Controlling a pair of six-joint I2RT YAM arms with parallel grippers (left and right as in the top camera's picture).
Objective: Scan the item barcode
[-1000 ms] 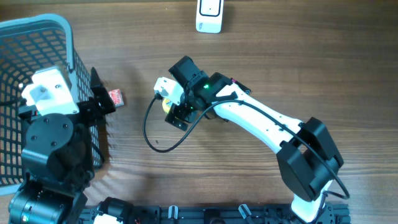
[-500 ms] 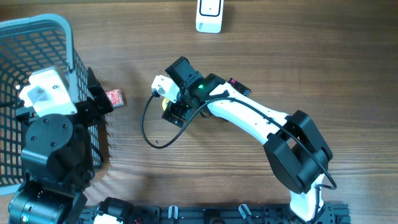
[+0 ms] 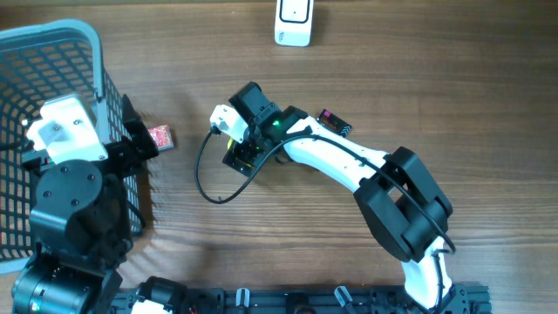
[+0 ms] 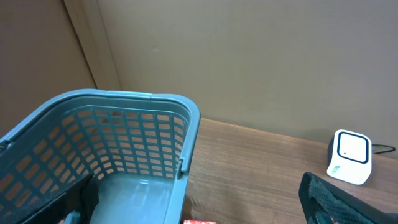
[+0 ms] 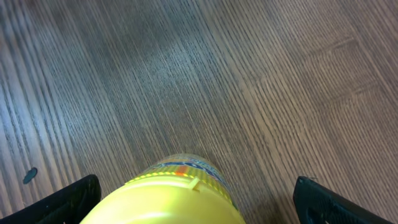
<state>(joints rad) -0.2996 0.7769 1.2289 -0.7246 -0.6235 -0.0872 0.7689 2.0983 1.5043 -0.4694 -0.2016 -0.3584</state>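
Note:
A yellow-lidded container (image 5: 177, 196) with a colourful label stands on the wooden table. It sits between the wide-apart fingers of my right gripper (image 5: 198, 208), which is open and touches neither side. From overhead that gripper (image 3: 241, 153) hides the container. The white barcode scanner (image 3: 294, 21) stands at the far edge and also shows in the left wrist view as the scanner (image 4: 349, 157). My left gripper (image 3: 138, 133) is open beside the basket's right wall, holding nothing. A small red packet (image 3: 161, 136) lies just right of it.
A blue-grey mesh basket (image 3: 98, 61) fills the left side, seen as the basket (image 4: 186, 118) from the left wrist. A small black and pink item (image 3: 336, 123) lies beside the right arm. The right arm's black cable (image 3: 202, 179) loops over the table.
The right gripper has shifted slightly left and toward the far edge over the yellow container, its elbow swinging left. The left arm has not moved.

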